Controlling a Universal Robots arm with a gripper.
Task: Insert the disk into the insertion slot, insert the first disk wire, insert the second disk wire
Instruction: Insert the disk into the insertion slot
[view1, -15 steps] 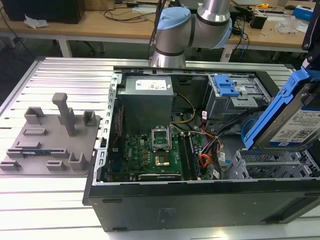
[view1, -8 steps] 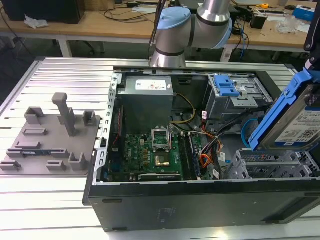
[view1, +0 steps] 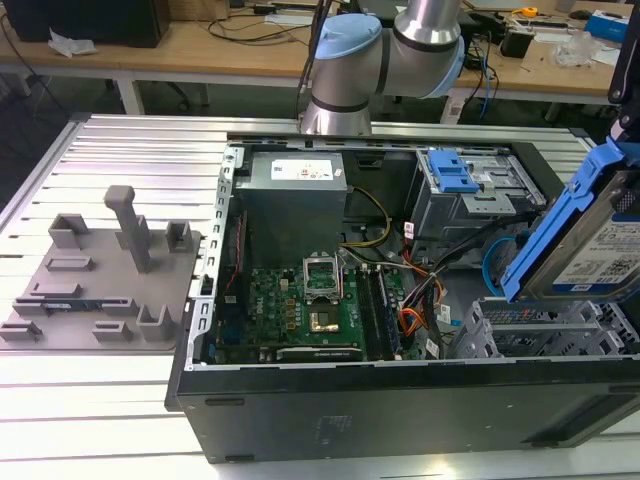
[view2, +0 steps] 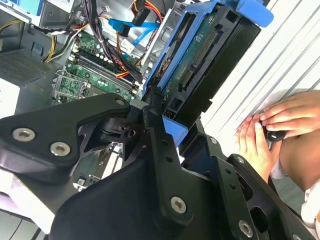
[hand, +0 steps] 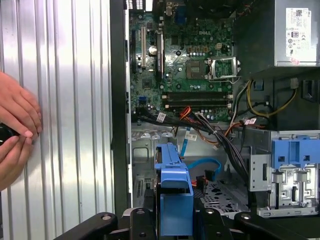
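The jaws of the gripper (view2: 170, 125) pinch the disk (view1: 598, 238) by its blue frame. It hangs tilted in the air, right above the slot (view1: 530, 335), not in yet.

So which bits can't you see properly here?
- The disk: exterior view, cut off by the picture's right edge.
- The slot: exterior view, partly behind the disk.
- The hands: first wrist view, cut off by the edge; fingers hide what they hold.
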